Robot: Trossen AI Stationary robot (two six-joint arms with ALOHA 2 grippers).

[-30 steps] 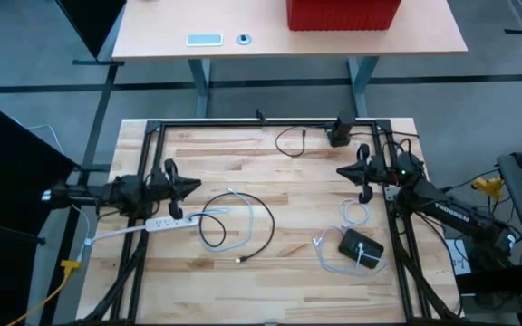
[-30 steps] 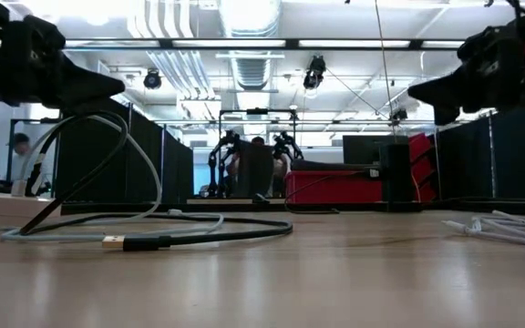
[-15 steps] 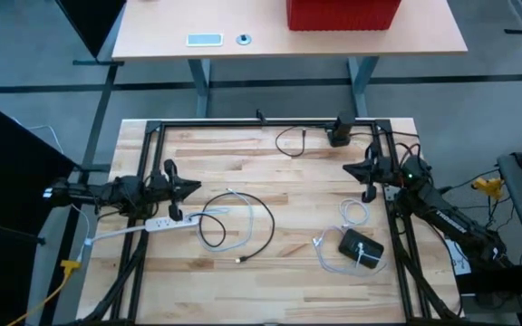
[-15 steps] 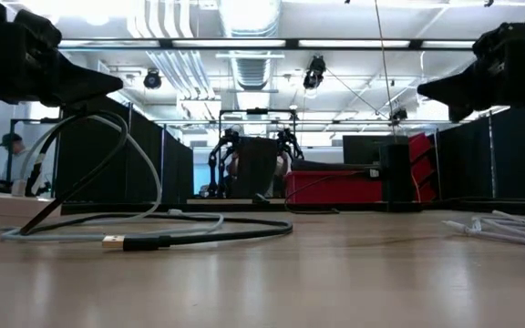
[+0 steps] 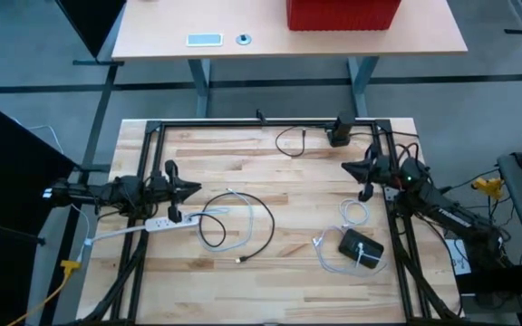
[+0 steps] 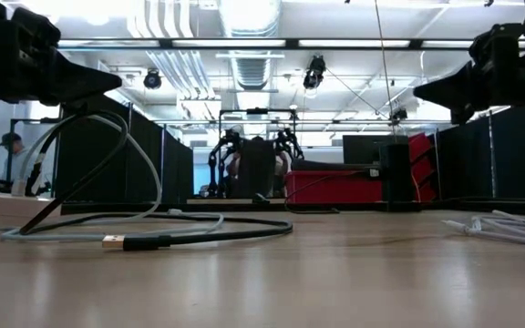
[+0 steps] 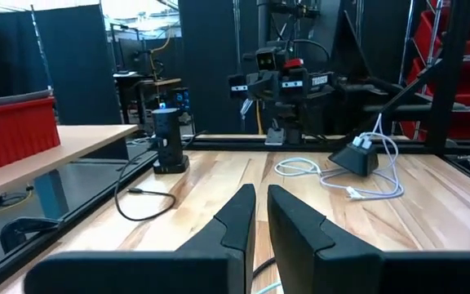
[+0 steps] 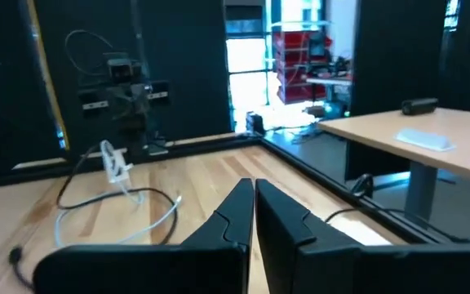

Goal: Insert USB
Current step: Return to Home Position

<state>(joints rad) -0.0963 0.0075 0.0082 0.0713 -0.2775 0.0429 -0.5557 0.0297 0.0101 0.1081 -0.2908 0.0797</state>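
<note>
A black cable [image 5: 243, 226] lies looped on the wooden table, and its USB plug [image 6: 115, 242] rests flat at the near end of the loop [image 5: 240, 260]. A white power strip [image 5: 157, 222] lies below my left gripper [image 5: 193, 187], which hovers shut above the table's left side [image 7: 259, 196]. My right gripper [image 5: 347, 169] hovers shut at the right side [image 8: 254, 192]. A black charger [image 5: 361, 246] with white cables lies near the right gripper, toward the near edge.
A white cable [image 5: 229, 204] crosses the black loop. A black adapter [image 5: 338, 134] with a thin black cord [image 5: 288, 140] stands at the far edge. A black frame [image 5: 261, 122] runs round the table. Bare wood shows in the middle [image 5: 306, 199].
My right gripper has turned a little, still shut. The cables and the left arm have kept still.
</note>
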